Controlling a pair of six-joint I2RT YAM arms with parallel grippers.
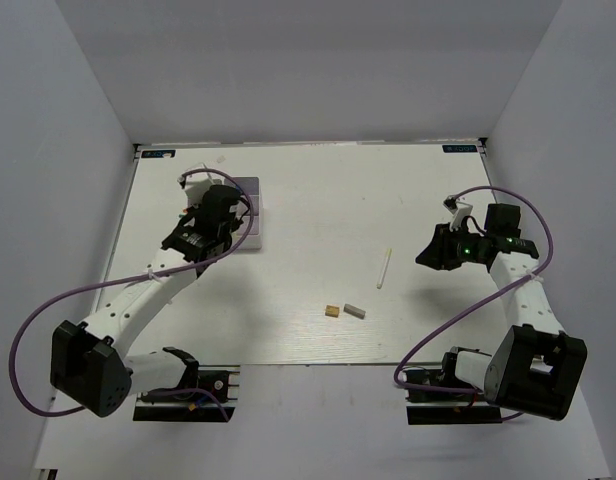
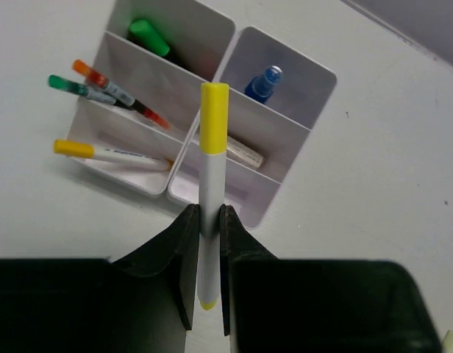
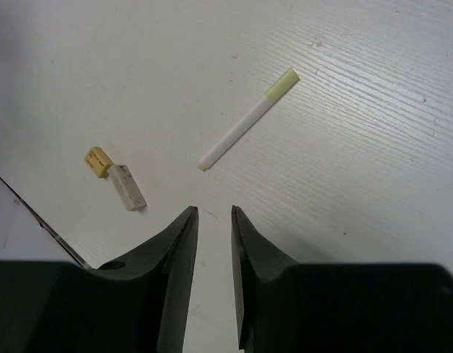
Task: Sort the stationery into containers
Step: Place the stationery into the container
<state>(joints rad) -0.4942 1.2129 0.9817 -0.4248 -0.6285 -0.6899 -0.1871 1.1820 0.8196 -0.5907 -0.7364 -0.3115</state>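
left end effector point(image 2: 206, 220): clamped tight on a yellow-capped white stick point(image 2: 212, 169), gripped low on the barrel near its bare end; cap sticks out fwd past the fingers.
held stick axis: in line w/ the fingers, cap pointing toward the divided tray point(image 2: 279, 193).
tray position: far-left part of bench point(image 1: 308, 200), directly ahead of left end effector; well apart from right arm.
tray contents: green highlighter point(image 2: 149, 37) back-left cell; blue bottle point(image 2: 263, 82) back-right cell; two thin pens point(image 2: 109, 88) and a yellow-capped marker point(image 2: 112, 153) in left cells; pale stick point(image 2: 241, 152) mid-right cell.
key relation, left: in wrist view the cap hangs over the centre divider; can't tell which cell is really below it.
risk (judgement): if released there, it may strike the divider wall; prob. needs a nudge to one side first.
right end effector point(image 3: 214, 213): jaws narrowly apart, nothing btwn them, hovering over bench.
loose stick point(image 3: 245, 121): flat on bench, ahead of right end effector and slightly to its right; long axis diagonal, bare end nearer the jaws, pale-yellow tip far.
erasers: tan eraser point(image 3: 98, 162) just beside grey-white eraser point(image 3: 129, 187), off to the left of the jaws.
nearer arm: right, for loose stick and erasers.
next for right (judgement): turn wrist so the jaws close across the barrel, not along it.
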